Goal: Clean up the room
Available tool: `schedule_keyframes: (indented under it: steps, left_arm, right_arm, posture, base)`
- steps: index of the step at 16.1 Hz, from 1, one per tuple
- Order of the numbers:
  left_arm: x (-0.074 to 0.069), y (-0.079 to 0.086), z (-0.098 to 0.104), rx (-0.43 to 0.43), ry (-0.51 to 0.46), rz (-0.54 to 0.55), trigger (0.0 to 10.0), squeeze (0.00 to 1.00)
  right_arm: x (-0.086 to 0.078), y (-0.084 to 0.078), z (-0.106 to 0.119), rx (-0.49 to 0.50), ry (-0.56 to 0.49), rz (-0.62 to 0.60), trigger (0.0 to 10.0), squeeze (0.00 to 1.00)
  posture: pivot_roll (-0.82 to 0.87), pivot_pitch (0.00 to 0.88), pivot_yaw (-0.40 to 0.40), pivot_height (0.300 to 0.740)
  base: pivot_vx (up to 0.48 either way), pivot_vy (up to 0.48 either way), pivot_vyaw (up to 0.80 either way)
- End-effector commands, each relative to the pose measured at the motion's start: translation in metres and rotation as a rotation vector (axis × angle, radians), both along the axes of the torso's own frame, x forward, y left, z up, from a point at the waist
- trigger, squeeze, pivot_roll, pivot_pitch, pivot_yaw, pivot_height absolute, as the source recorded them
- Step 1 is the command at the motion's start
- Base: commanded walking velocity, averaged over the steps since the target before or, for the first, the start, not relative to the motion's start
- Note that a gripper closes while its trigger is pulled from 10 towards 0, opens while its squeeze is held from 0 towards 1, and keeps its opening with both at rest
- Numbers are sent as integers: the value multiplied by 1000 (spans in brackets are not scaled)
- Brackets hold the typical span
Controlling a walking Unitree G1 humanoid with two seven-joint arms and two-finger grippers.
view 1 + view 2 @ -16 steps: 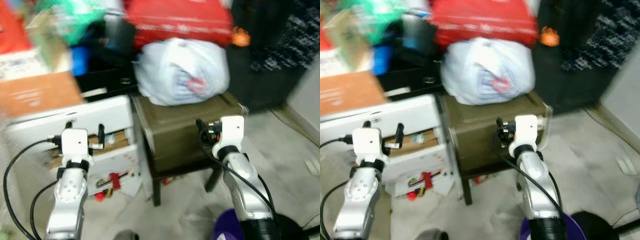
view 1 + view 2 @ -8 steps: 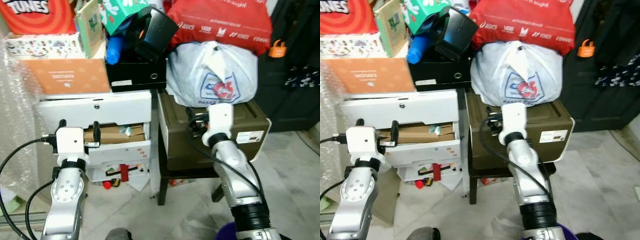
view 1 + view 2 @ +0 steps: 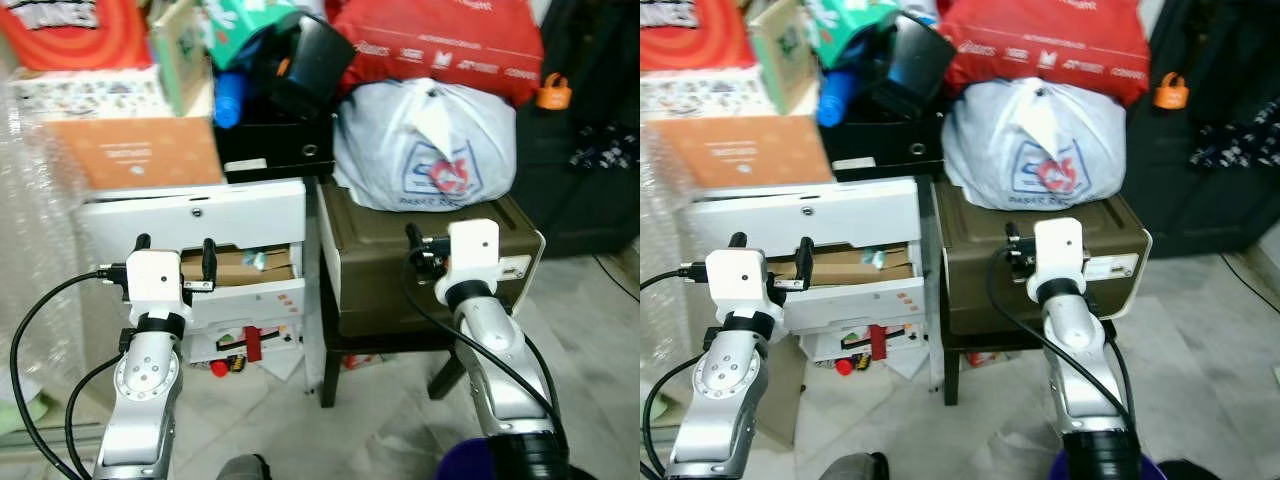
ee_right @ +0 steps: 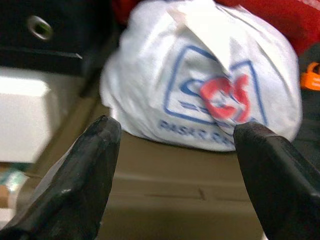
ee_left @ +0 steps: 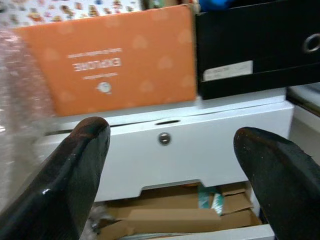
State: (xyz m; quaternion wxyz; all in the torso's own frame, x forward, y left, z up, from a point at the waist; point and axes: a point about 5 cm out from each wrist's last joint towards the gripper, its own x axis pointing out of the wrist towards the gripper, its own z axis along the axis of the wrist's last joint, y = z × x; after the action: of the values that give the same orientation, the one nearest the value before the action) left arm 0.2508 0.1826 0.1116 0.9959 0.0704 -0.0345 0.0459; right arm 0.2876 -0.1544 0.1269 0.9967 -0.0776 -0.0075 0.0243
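Olive cabinet (image 3: 400,270) bears white bag (image 4: 205,85) facing right gripper (image 4: 175,170).

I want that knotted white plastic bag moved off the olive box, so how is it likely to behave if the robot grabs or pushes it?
The white plastic bag looks soft and bulging, so it would probably deform rather than lift stiffly. Its thin, smooth film may slip between the right gripper fingers. The red bag leans on top of it, so that may slide when it moves.

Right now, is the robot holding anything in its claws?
No, nothing is held. The left gripper is open before the white drawer unit, and the right gripper is open facing the white bag.
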Motion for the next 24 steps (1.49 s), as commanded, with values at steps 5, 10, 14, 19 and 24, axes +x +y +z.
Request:
schedule_keyframes:
  steps: [5,10,14,19,24]
  left_arm:
    - [2,5,6,13,-17,19,10000,0]
    - [5,6,3,16,14,29,10000,0]
    - [10,3,4,23,13,16,10000,0]
    - [7,2,3,1,11,44,10000,0]
    - [-2,7,2,-10,-2,108,10000,0]
  right_arm:
    - [0,6,4,19,-10,2,10000,0]
    - [-2,7,3,28,-7,1,10000,0]
    - [-2,5,4,33,-14,-12,10000,0]
    - [1,2,4,28,-9,6,10000,0]
    - [15,25,8,20,-18,114,10000,0]
  posture:
    - [-138,0,9,740]
    - [-144,0,18,740]
    - [-158,0,26,740]
    - [-130,0,-16,740]
    - [-89,0,-58,740]
  base:
    - [0,0,800]
    - [0,0,800]
    - [0,0,800]
    - [0,0,271]
    - [0,0,725]
